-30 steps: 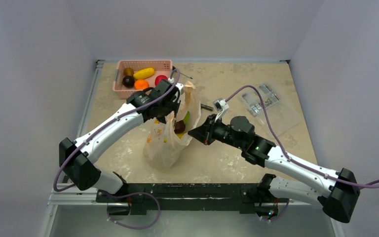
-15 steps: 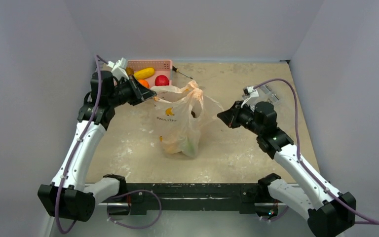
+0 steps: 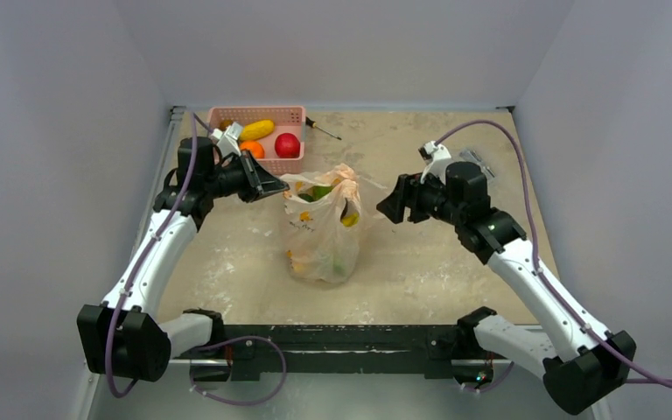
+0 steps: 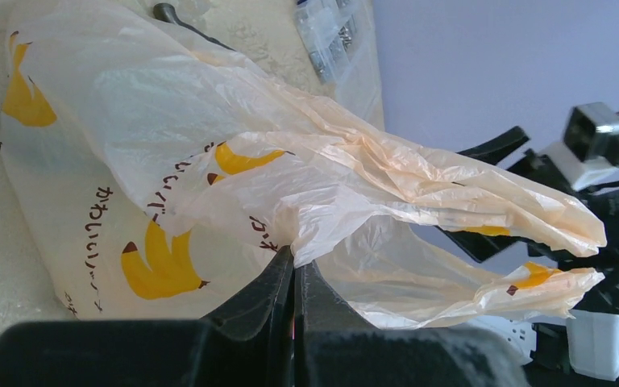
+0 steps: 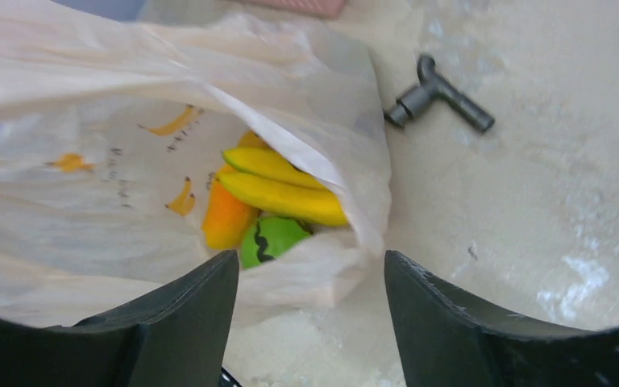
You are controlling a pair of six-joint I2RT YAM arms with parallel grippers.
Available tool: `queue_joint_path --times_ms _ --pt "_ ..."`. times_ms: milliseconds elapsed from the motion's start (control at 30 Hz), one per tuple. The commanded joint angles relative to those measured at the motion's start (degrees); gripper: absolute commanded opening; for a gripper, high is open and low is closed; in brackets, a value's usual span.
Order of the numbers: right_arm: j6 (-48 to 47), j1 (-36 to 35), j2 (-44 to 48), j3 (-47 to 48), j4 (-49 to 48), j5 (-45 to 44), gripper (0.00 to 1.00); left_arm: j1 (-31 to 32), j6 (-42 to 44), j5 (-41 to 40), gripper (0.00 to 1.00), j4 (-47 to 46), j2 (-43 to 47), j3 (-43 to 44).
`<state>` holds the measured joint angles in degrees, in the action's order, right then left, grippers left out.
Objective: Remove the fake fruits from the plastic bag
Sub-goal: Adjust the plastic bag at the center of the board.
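The table (image 3: pixel 420 271) is occupied at its middle by the plastic bag (image 3: pixel 319 229), which is stood upright with its upper edge drawn toward the left; a pink basket (image 3: pixel 258 114) is set at the far left corner; the left gripper (image 3: pixel 273 185) is pressed together on a fold of the bag's edge; the right gripper (image 3: pixel 388 207) is held spread just beside the bag's right side, with nothing gripped; the fake fruits (image 5: pixel 278 205) are lodged inside the bag, a banana bunch (image 5: pixel 286 189) being seen above a green striped ball (image 5: pixel 272 239); a small metal tool (image 5: pixel 442 97) is laid apart on the table.
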<state>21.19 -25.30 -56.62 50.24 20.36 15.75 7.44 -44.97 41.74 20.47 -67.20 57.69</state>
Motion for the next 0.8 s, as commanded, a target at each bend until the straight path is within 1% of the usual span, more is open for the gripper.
queue_joint_path --times_ms 0,67,100,133,167,233,300,333,367,433,500,567,667,767 --pt "-6.33 -2.04 1.96 11.76 7.27 -1.42 0.72 -0.50 0.13 1.94 0.00 -1.25 0.18 2.28" --pt "-7.84 -2.29 2.99 14.57 8.09 2.09 0.81 -0.50 -0.10 2.14 0.00 -1.60 0.12 1.77" --pt "-8.55 -2.30 3.80 14.86 7.38 5.44 0.86 -0.48 -0.08 2.19 0.00 -1.49 0.25 1.73" --pt "-8.87 -2.36 4.83 14.20 4.27 9.99 0.91 -0.50 0.12 2.10 0.03 -0.62 0.36 2.06" --pt "-8.60 -2.37 5.49 13.36 2.10 14.05 0.94 -0.50 0.67 1.87 0.12 0.56 0.69 2.46" --pt "-8.12 -2.74 5.81 12.33 -0.68 21.04 0.95 -0.50 1.70 1.28 0.34 2.88 1.87 3.21" --pt "-7.93 -4.00 5.86 11.46 -3.44 26.13 0.97 -0.50 2.60 0.80 0.48 5.43 4.20 3.52" --pt "-7.61 -5.49 6.05 10.82 -5.15 27.36 0.98 -0.50 3.21 0.31 0.58 6.86 5.69 3.50" --pt "-7.69 -7.00 6.03 10.64 -6.20 27.36 0.99 -0.50 3.52 -0.06 0.63 8.35 7.19 3.17" --pt "-8.69 -10.55 4.69 11.06 -6.57 25.08 0.99 -0.35 2.46 -0.02 0.71 9.23 10.80 1.03" --pt "-9.13 -12.92 2.32 12.00 -6.19 21.76 0.99 0.42 -0.60 0.05 0.76 8.34 14.51 -2.22" --pt "-8.83 -14.41 0.03 12.58 -6.40 19.39 0.99 2.67 -5.16 -1.13 0.88 6.41 18.28 -5.32" --pt "-8.62 -16.76 -1.94 13.05 -7.64 16.00 0.96 7.41 -11.25 -4.96 0.92 1.94 19.57 -8.25" --pt "-9.34 -19.86 -3.71 14.20 -7.59 11.97 0.91 10.25 -15.42 -4.82 0.96 -2.54 16.34 -8.35"
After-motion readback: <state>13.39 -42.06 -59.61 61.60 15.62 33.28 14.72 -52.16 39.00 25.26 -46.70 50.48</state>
